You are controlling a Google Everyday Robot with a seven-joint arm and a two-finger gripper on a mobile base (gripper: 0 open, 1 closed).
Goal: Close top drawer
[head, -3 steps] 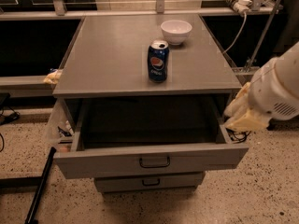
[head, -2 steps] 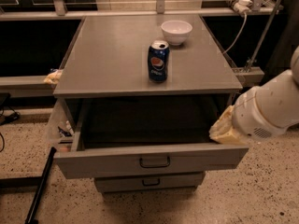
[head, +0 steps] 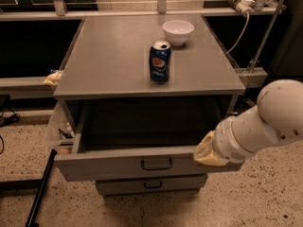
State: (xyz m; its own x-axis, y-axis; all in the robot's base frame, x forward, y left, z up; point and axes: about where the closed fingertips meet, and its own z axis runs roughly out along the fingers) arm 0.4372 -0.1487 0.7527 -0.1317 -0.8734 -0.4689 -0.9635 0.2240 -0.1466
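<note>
The top drawer (head: 118, 167) of the grey metal cabinet stands pulled far out, its dark inside showing and its small black loop handle (head: 156, 164) centred on the flat front. My white arm comes in from the right. My gripper (head: 208, 151) is at the drawer's right front corner, over the front panel's top edge. Its yellowish end is against or just above that edge.
On the cabinet top (head: 109, 60) stand a blue Pepsi can (head: 160, 62) and a white bowl (head: 178, 31). A lower drawer (head: 150, 184) with a like handle shows below. A black pole (head: 40, 188) leans at the lower left. Cables and a rail are at the back right.
My arm has swung left and down, from beside the cabinet's right side to the drawer's right front corner. The drawer has not visibly moved.
</note>
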